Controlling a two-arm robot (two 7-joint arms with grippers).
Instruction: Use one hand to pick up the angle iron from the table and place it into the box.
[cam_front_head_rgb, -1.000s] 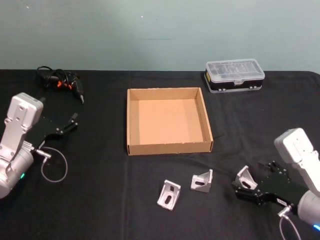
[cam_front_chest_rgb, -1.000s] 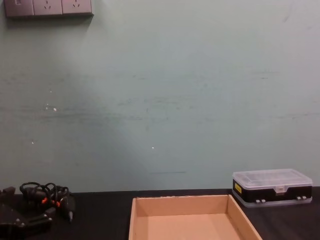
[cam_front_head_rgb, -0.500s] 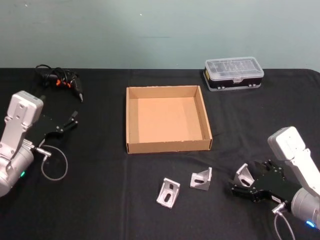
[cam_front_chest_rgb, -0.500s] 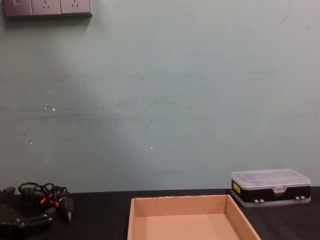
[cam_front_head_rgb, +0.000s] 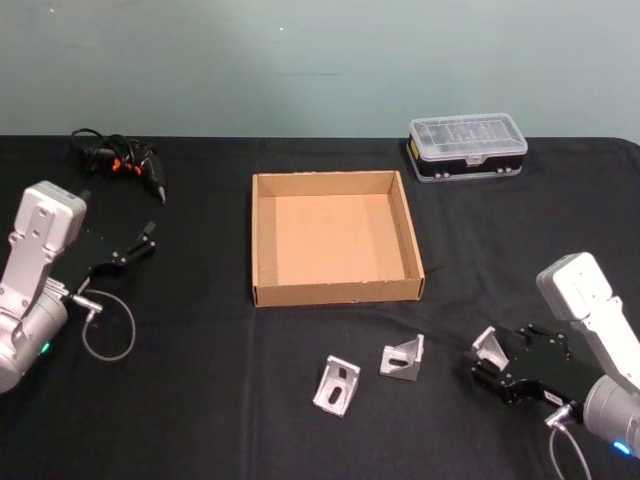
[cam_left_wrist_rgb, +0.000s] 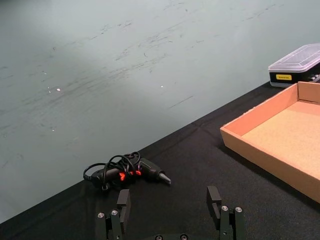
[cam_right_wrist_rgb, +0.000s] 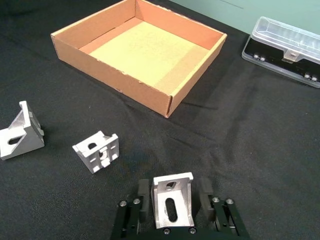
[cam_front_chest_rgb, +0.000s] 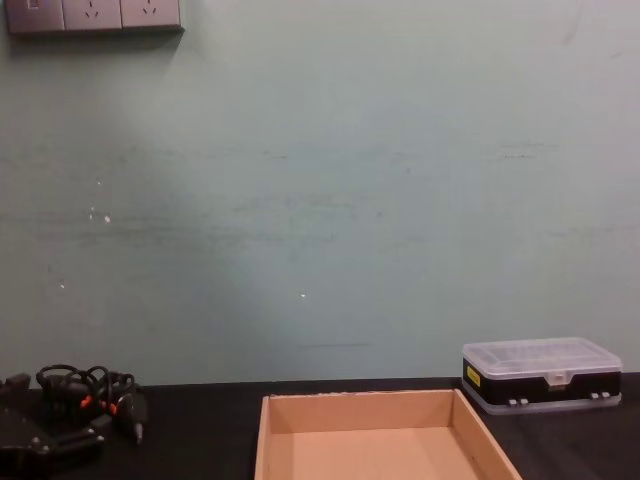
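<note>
My right gripper (cam_right_wrist_rgb: 174, 187) sits on the near right of the worktop (cam_front_head_rgb: 200, 400), spread around an angle iron (cam_right_wrist_rgb: 171, 207), fingers (cam_right_wrist_rgb: 143, 196) just beside its sides, seemingly not yet pinching. I judge the grasp is not yet made. Next: close, lift, carry it far-left to the box (cam_front_head_rgb: 335, 292). My left gripper (cam_left_wrist_rgb: 167, 202) idles, spread, at the left.

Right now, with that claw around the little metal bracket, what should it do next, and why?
Probably close the right gripper on the angle iron: its fingers flank the piece with slim gaps showing, so it seems not yet gripped. Lifting toward the box comes after. The left gripper idles at the left of the table.
</note>
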